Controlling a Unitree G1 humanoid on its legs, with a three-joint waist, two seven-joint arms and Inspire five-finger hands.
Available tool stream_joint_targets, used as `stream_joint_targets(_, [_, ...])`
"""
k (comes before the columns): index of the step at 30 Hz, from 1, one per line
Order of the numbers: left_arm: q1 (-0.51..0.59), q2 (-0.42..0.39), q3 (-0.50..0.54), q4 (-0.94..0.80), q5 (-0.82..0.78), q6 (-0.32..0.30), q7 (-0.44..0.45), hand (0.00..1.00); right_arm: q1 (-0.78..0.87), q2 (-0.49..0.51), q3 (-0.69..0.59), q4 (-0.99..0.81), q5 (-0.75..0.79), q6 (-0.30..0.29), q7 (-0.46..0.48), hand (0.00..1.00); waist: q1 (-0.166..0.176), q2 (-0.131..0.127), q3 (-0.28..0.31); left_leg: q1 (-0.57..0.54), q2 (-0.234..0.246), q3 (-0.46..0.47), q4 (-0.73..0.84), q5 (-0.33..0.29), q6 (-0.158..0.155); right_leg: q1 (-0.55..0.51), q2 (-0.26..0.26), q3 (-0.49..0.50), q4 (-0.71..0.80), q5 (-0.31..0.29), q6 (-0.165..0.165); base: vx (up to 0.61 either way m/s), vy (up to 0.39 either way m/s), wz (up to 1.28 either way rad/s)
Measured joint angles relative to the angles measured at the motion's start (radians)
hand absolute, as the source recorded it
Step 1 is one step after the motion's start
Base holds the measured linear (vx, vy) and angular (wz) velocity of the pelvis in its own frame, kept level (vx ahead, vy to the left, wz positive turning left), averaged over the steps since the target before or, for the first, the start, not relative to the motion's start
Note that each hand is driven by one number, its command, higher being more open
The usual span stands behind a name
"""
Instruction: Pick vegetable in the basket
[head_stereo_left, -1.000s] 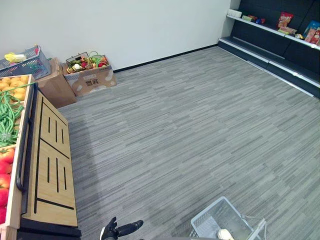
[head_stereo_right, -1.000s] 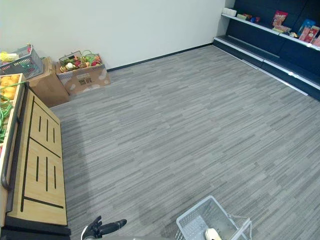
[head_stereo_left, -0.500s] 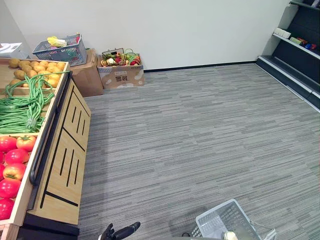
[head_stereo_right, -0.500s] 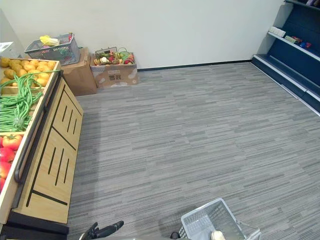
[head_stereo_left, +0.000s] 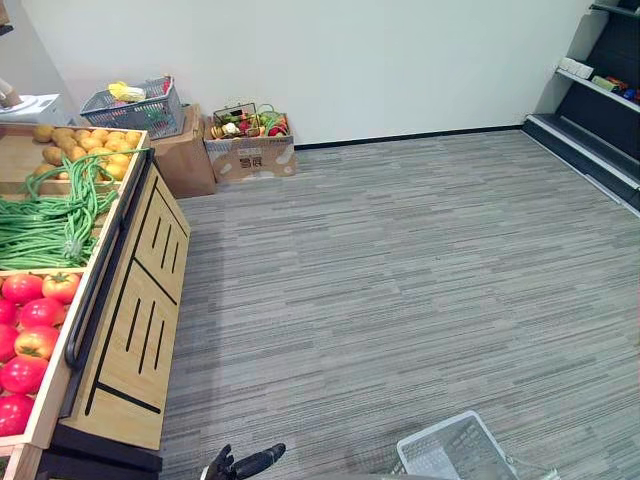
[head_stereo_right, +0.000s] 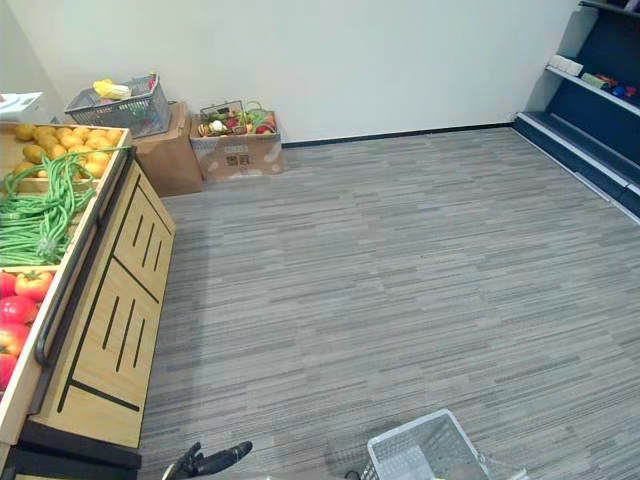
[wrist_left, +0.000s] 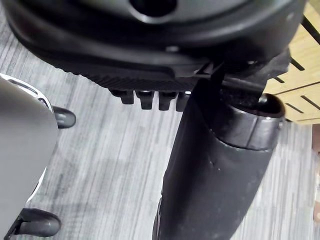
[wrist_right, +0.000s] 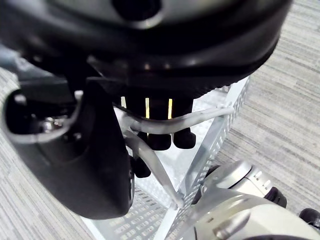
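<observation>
right hand (wrist_right: 159, 109) around basket handle (wrist_right: 200, 118)

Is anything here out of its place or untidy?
Yes. Some green beans stray from their compartment, looping across the yellow produce toward the stand's rim. Otherwise nothing stands out; the right hand grips the basket by its handle.
</observation>
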Motion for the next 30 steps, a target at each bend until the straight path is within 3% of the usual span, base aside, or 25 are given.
stream_joint_targets(4, [-0.003,0.001,-0.045,0.001,0.001,-0.001,-0.013,1.00,-0.001,-0.006,0.010,-0.004,-0.002,-0.004,-0.002,0.00,0.000,0.004,0.003,0.000,0.002,-0.006,0.013,0.003,-0.005,0.009,0.001,-0.010,-0.001,-0.001,-0.002,-0.03,-0.028,0.06])
stream_joint_targets(9, [-0.004,0.009,-0.059,-0.003,-0.003,-0.014,-0.016,1.00,-0.001,-0.003,0.011,-0.003,-0.003,-0.003,-0.005,0.00,0.001,-0.002,0.011,-0.059,0.005,-0.077,0.058,0.004,-0.007,0.011,-0.017,-0.083,0.000,-0.020,-0.011,-0.08,-0.029,0.41])
stream_joint_targets(12, [-0.007,0.021,-0.056,-0.027,-0.028,-0.018,-0.015,1.00,-0.010,0.002,0.017,-0.002,-0.006,-0.003,-0.008,0.00,0.004,-0.018,0.038,-0.160,0.000,-0.106,0.204,0.004,-0.007,0.000,-0.043,-0.149,0.026,-0.043,-0.012,-0.10,-0.032,0.74])
stream_joint_targets(14, [-0.013,0.027,-0.049,-0.060,-0.042,-0.020,-0.009,1.00,-0.021,0.002,0.018,0.006,-0.014,-0.003,-0.009,0.00,0.014,-0.030,0.070,-0.259,0.000,-0.093,0.373,0.019,-0.030,-0.007,-0.075,-0.203,0.086,-0.076,-0.012,-0.12,-0.023,0.80])
stream_joint_targets(15, [-0.012,0.031,-0.045,-0.066,-0.043,-0.021,-0.005,1.00,-0.017,0.000,0.018,0.008,-0.024,-0.003,-0.012,0.00,0.017,-0.031,0.070,-0.285,0.005,-0.047,0.402,0.029,-0.030,0.000,-0.090,-0.236,0.098,-0.087,-0.009,-0.05,0.011,0.81])
stream_joint_targets(16, [-0.010,0.028,-0.036,-0.069,-0.043,-0.021,-0.004,1.00,-0.016,-0.004,0.018,0.007,-0.034,-0.004,-0.012,0.00,0.017,-0.029,0.070,-0.288,0.023,0.031,0.415,0.021,-0.005,0.008,-0.096,-0.259,0.096,-0.090,-0.005,-0.03,0.022,0.80])
stream_joint_targets(18, [-0.010,0.029,-0.009,-0.069,-0.042,-0.020,0.001,1.00,-0.020,-0.013,0.018,0.006,-0.041,-0.003,-0.012,0.00,0.014,-0.029,0.069,-0.288,0.107,0.287,0.418,-0.011,0.057,0.021,-0.101,-0.316,0.080,-0.091,0.006,0.03,0.043,0.87])
stream_joint_targets(19, [-0.009,0.029,-0.002,-0.068,-0.041,-0.019,0.003,1.00,-0.020,-0.014,0.018,0.006,-0.041,-0.003,-0.013,0.00,0.009,-0.028,0.069,-0.282,0.146,0.405,0.393,-0.015,0.066,0.026,-0.108,-0.354,0.073,-0.089,0.021,0.09,0.072,0.91])
stream_joint_targets(21, [-0.010,0.026,0.026,-0.054,-0.042,-0.013,0.002,1.00,-0.028,-0.026,0.014,0.007,-0.041,-0.001,-0.016,0.00,-0.001,-0.023,0.064,-0.280,0.174,0.506,0.345,0.006,0.073,0.020,-0.124,-0.398,0.075,-0.092,0.048,0.14,0.124,0.73])
stream_joint_targets(26, [0.014,0.075,0.069,-0.037,-0.033,0.005,0.016,1.00,-0.067,0.014,0.007,0.001,-0.059,-0.003,-0.017,0.00,-0.002,-0.070,0.031,-0.296,0.110,0.522,0.368,-0.049,0.103,0.036,-0.191,-0.449,0.054,-0.065,0.091,0.20,0.174,0.20])
stream_joint_targets(30, [0.026,0.067,0.067,-0.037,-0.016,0.012,0.012,1.00,-0.082,0.016,0.008,0.000,-0.080,-0.001,-0.015,0.00,0.012,-0.052,0.004,-0.273,0.083,0.525,0.369,-0.075,0.101,0.045,-0.230,-0.529,0.099,-0.066,0.096,0.18,0.111,0.10])
